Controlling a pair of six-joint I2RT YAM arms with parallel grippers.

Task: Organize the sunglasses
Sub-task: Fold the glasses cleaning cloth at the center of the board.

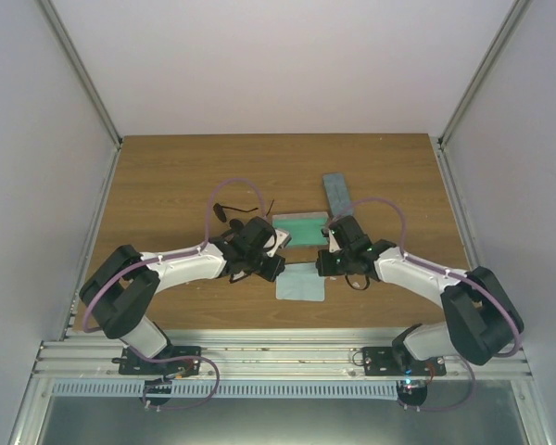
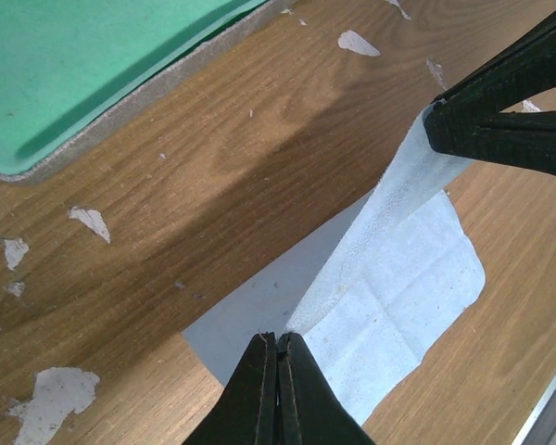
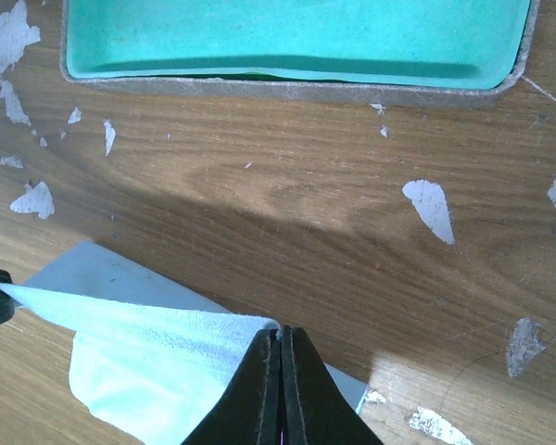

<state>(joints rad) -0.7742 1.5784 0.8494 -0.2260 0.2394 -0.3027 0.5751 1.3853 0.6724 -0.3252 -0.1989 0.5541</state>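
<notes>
A dark pair of sunglasses [image 1: 225, 211] lies on the table behind my left wrist. A thin black loop [image 1: 357, 279] under my right wrist may be the other pair; I cannot tell. Neither pair shows in the wrist views. My left gripper [image 2: 280, 338] is shut on one corner of a light blue cloth [image 2: 398, 278]. My right gripper [image 3: 280, 332] is shut on another corner of the same cloth [image 3: 157, 357]. The cloth is lifted between them, above the rest of it, which lies flat. The right gripper's fingers [image 2: 500, 120] show in the left wrist view.
An open case with a green lining [image 1: 301, 229] lies just behind both grippers [image 2: 83, 65] [image 3: 296, 37]. A narrow blue-grey case [image 1: 336, 193] lies behind it. White walls and metal rails enclose the wooden table [image 1: 167, 176].
</notes>
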